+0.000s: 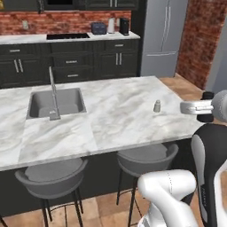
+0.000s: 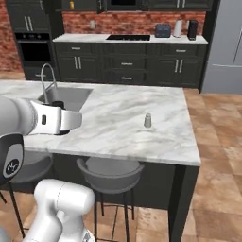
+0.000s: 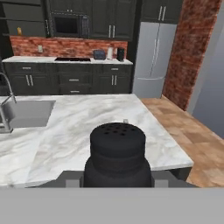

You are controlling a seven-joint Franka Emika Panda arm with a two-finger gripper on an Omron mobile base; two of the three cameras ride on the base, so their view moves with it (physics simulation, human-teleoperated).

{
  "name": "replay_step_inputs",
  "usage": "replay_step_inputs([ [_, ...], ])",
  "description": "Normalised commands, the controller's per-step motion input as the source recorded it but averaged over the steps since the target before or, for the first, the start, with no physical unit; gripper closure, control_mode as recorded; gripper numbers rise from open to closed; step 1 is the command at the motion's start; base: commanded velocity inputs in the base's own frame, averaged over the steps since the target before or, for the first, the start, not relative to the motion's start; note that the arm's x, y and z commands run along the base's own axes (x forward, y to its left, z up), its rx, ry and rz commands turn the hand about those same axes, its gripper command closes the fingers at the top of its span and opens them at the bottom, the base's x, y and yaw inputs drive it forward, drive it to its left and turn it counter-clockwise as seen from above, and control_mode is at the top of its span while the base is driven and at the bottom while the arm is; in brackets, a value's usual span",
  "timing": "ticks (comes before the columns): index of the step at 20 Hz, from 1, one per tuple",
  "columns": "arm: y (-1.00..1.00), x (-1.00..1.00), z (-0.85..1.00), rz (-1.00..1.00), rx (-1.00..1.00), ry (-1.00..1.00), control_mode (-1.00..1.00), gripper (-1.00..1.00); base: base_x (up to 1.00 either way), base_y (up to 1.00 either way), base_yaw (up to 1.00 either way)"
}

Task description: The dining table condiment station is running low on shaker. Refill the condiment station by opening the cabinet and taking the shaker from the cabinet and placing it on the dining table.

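The black shaker (image 3: 117, 148) stands upright and close in the hand view, its holed top facing up, with my gripper (image 3: 117, 180) shut on its lower body. In the base views the shaker's dark top (image 1: 207, 95) (image 2: 57, 104) peeks out behind my white hand. I hold it above the dining table's height, just short of its near edge. The dining table (image 1: 124, 111) (image 2: 118, 132) (image 3: 74, 131) lies ahead. The cabinet (image 3: 26, 19) at the back left stands open, showing a shelf inside.
A small grey shaker (image 1: 157, 106) (image 2: 147, 120) (image 3: 125, 121) stands on the marble toward the right end. The sink (image 1: 66, 102) (image 2: 71, 97) with its faucet (image 1: 53, 95) is at the left. Two grey stools (image 1: 53, 175) (image 1: 148, 157) sit at the near edge. An orange carton (image 3: 19, 30) sits on the shelf.
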Motion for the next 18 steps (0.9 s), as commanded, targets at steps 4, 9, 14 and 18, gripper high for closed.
replay_step_inputs([
  [4,0.00,0.00,0.00,0.00,0.00,0.00,1.00,1.00,0.50,0.30,-0.19],
  [9,0.00,0.00,0.00,0.00,0.00,0.00,1.00,1.00,0.26,0.24,-0.15],
  [14,-0.24,0.15,-0.23,0.09,0.06,0.00,-1.00,1.00,0.01,0.00,-0.01],
  [18,-0.78,0.66,-0.54,0.42,0.17,-0.03,-1.00,1.00,0.00,0.00,0.00],
])
